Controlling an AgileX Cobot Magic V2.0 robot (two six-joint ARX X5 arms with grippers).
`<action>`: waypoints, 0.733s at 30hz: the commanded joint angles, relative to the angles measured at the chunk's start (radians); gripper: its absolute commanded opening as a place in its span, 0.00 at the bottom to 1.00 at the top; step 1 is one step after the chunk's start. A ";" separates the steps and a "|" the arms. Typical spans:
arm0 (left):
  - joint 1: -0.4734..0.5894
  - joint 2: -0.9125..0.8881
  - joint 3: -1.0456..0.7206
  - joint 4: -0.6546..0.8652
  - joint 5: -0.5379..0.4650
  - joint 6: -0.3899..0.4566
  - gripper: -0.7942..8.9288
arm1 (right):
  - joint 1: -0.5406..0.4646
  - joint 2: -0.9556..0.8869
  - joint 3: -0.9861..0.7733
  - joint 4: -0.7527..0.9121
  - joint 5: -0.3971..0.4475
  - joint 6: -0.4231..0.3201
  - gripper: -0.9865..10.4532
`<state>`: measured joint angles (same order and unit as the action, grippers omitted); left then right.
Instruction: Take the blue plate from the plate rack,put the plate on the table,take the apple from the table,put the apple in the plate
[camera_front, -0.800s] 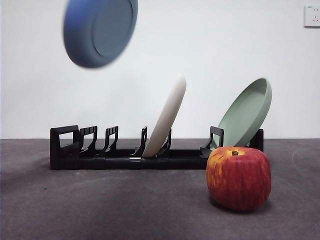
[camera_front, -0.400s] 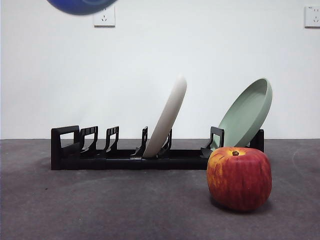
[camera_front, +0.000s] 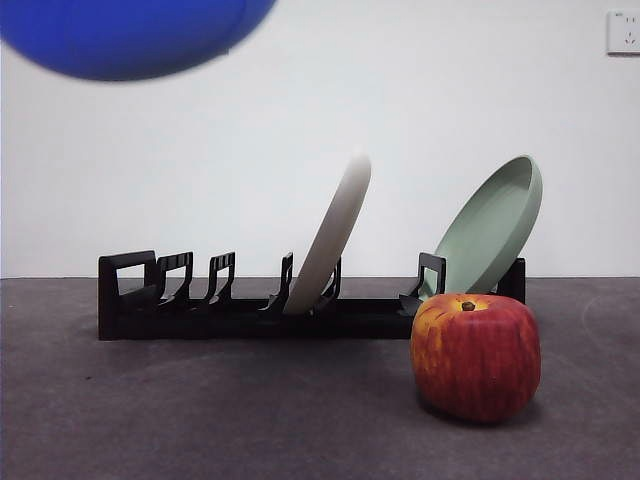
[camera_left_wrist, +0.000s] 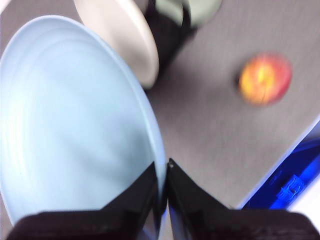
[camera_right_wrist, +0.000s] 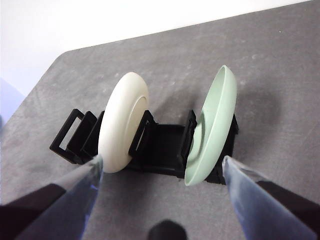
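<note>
The blue plate (camera_front: 130, 35) hangs blurred at the top left of the front view, high above the black plate rack (camera_front: 250, 312). In the left wrist view my left gripper (camera_left_wrist: 161, 172) is shut on the rim of the blue plate (camera_left_wrist: 75, 120), above the table (camera_left_wrist: 210, 130). The red apple (camera_front: 476, 357) stands on the table (camera_front: 200, 420) in front of the rack's right end, and it also shows in the left wrist view (camera_left_wrist: 265, 79). My right gripper (camera_right_wrist: 161, 162) is open and empty, held above the near side of the rack (camera_right_wrist: 160, 145).
A cream-white plate (camera_front: 330, 235) stands in the rack's middle slot and a pale green plate (camera_front: 490, 225) leans at its right end. Both show in the right wrist view, cream (camera_right_wrist: 122, 130) and green (camera_right_wrist: 212, 130). The rack's left slots are bare.
The blue plate rose almost out of the top of the front view, then came back larger and blurred at the top left. The apple, rack and other plates stayed put.
</note>
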<state>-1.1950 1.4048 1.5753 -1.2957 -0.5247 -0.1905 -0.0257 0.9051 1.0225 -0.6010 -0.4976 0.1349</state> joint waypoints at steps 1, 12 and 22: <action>-0.040 0.000 -0.138 0.129 -0.005 -0.054 0.07 | 0.002 -0.003 0.003 -0.009 -0.001 0.006 0.44; -0.014 0.002 -0.592 0.640 0.108 -0.045 0.07 | 0.002 -0.003 0.003 -0.037 0.000 0.005 0.44; 0.022 0.107 -0.681 0.858 0.140 0.107 0.07 | 0.002 -0.003 0.003 -0.036 0.000 0.006 0.44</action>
<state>-1.1770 1.4940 0.9012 -0.4618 -0.3916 -0.1425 -0.0257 0.9043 1.0225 -0.6392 -0.4976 0.1349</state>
